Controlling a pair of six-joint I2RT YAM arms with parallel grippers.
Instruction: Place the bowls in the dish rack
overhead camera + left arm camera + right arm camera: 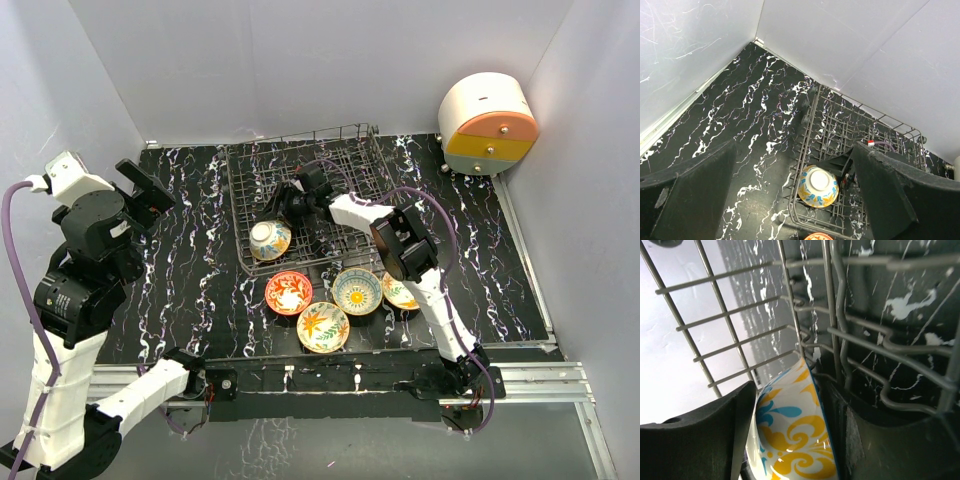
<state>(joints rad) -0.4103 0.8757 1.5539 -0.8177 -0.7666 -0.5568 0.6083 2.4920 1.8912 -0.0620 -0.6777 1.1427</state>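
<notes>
Grey wire dish rack (345,165) sits at the 12 o'clock side of the black marbled table (200,280). Inside it, in the corner at 7 o'clock, the bowl being released is tipped on its side with its pale foot turned outward. The right gripper (284,212) reaches into the rack from 3 o'clock. In the right wrist view its fingers (700,440) are opening around the bowl's wall, one on each side of the rim, with the blue and yellow-orange pattern showing between them.

Four more bowls lie upright on the table just outside the rack's 6 o'clock edge. They are a red bowl (288,292), an orange-and-green bowl (323,326) nearest the arm bases, a blue-ringed bowl (357,290), and a fourth bowl (398,293) partly hidden under the right arm.

The left gripper (796,150) is held high over the table's 9 o'clock side, with its fingers spread wide and nothing between them.

A round white, orange and yellow drawer unit (487,123) stands in the corner at 2 o'clock.
</notes>
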